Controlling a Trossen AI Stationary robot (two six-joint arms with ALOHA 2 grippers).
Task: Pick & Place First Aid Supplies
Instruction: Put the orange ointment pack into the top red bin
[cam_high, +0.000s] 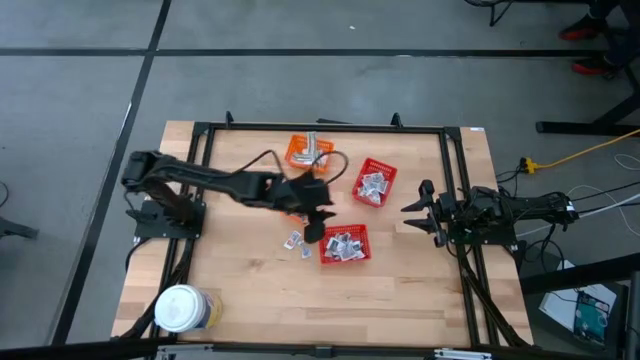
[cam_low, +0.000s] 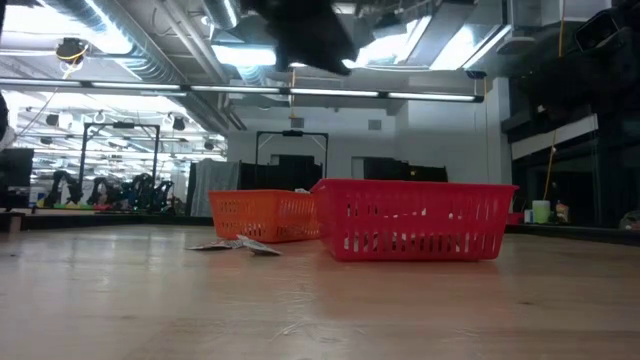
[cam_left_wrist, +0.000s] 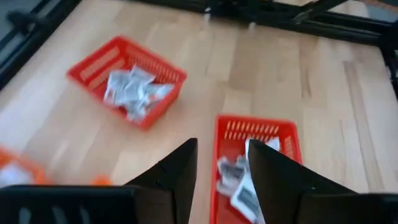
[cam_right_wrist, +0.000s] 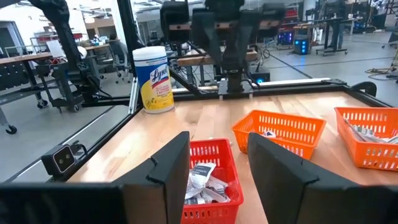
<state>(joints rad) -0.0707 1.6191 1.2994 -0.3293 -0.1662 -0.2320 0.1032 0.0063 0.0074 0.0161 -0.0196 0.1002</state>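
My left gripper (cam_high: 318, 228) hangs over the near red basket (cam_high: 344, 245), fingers spread with nothing between them.

Loose sachets (cam_high: 296, 241) lie on the table just left of that basket; more fill it and the far red basket (cam_high: 374, 183). My right gripper (cam_high: 412, 208) waits at the right edge, fingers parted and empty.

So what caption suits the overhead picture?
Left hand, open, hovers beside the near red mesh basket of silvery sachets.
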